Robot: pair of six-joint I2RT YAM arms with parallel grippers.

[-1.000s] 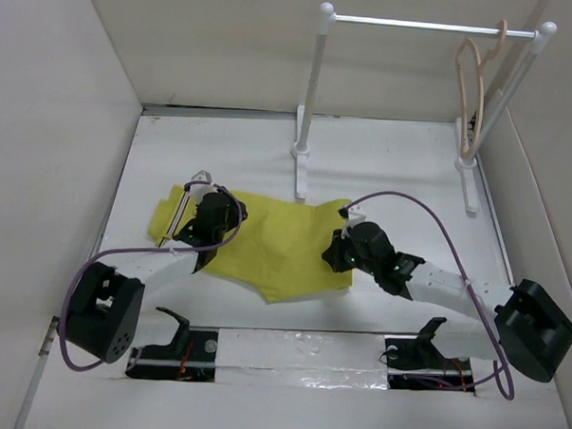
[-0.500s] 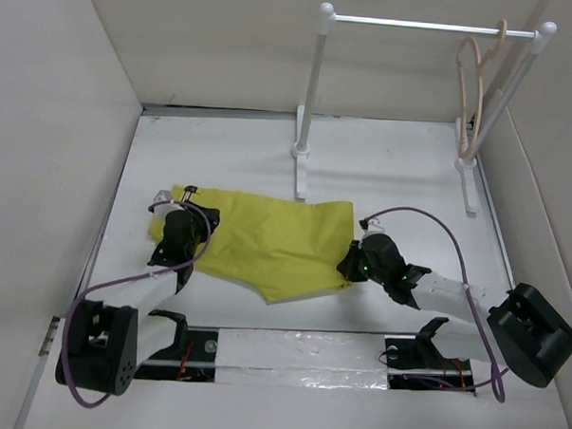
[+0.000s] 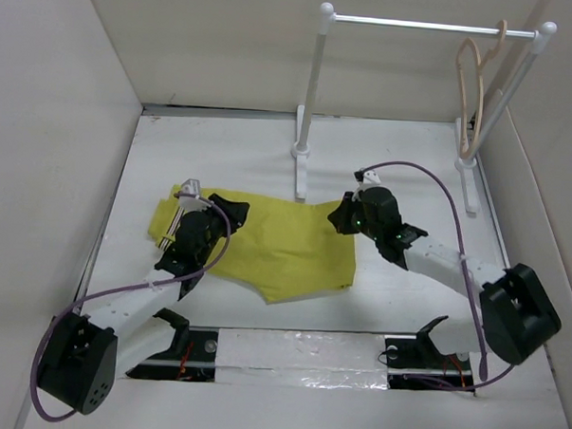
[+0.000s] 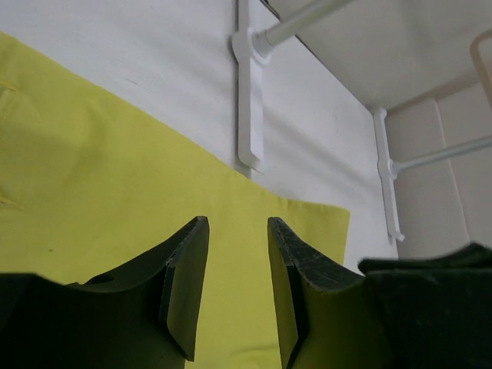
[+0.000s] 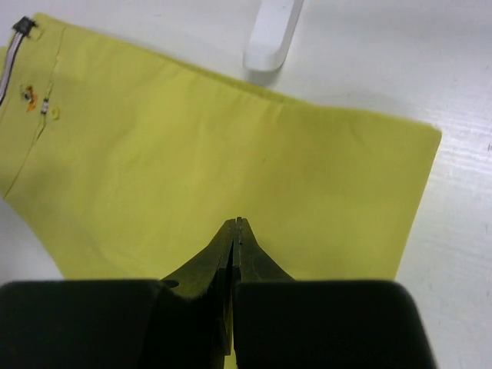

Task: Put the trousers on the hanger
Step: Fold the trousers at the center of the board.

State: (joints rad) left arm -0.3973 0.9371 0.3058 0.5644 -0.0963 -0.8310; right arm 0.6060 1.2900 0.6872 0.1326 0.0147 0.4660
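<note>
The mustard-yellow trousers (image 3: pixel 285 245) lie flat on the white table, with the striped waistband (image 3: pixel 172 224) at the left end. My left gripper (image 3: pixel 234 212) hovers over the waist end, its jaws open, with only yellow cloth (image 4: pixel 92 177) showing beyond the gap (image 4: pixel 237 223). My right gripper (image 3: pixel 340 220) is over the hem end near the far edge. It is shut (image 5: pixel 238 221) above the cloth (image 5: pixel 192 154) and grips nothing. The pale wooden hanger (image 3: pixel 474 90) hangs at the right end of the rail.
The white rail rack (image 3: pixel 427 26) stands at the back. Its left foot (image 3: pixel 300 172) is just beyond the trousers' far edge (image 5: pixel 273 34) (image 4: pixel 248 115), and its right post (image 3: pixel 500 100) is near the right wall. Side walls enclose the table.
My right gripper has moved from the near hem corner to the far hem edge. My left gripper has shifted left, then back right over the waist end. The cloth now lies flatter.
</note>
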